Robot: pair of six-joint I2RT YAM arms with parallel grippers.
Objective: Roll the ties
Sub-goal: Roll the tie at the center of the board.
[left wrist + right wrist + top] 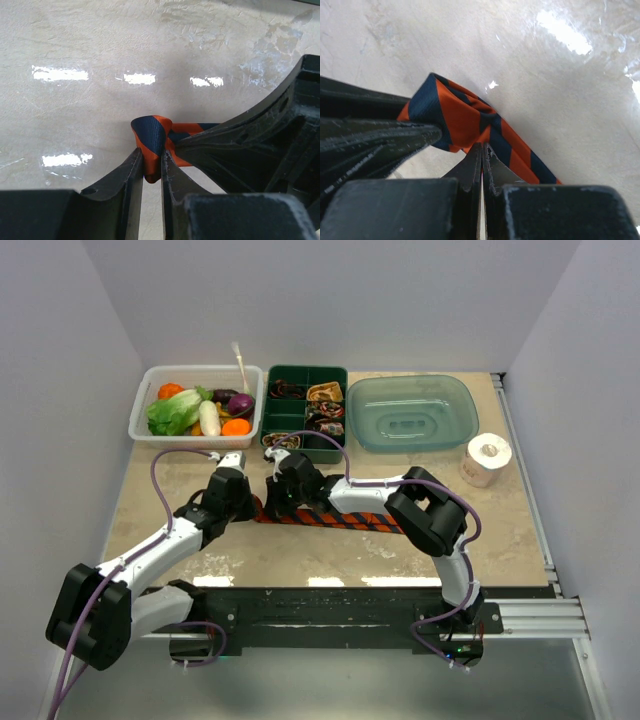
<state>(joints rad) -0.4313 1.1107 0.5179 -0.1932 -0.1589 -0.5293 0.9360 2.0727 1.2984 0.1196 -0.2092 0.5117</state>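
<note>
Striped tie (pixel 340 519) lies flat on surface (pixel 500 530) on near side of green tray (pixel 305 405), left end folded up. I see left pincer (pixel 151 167) clamped on that fold; right pincer (pixel 481 150) fingers together, tips touching tie.

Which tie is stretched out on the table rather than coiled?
The orange-and-navy striped tie, stretched across the table, one end pinched by the left gripper. The other ties sit coiled in the green divided tray.
</note>
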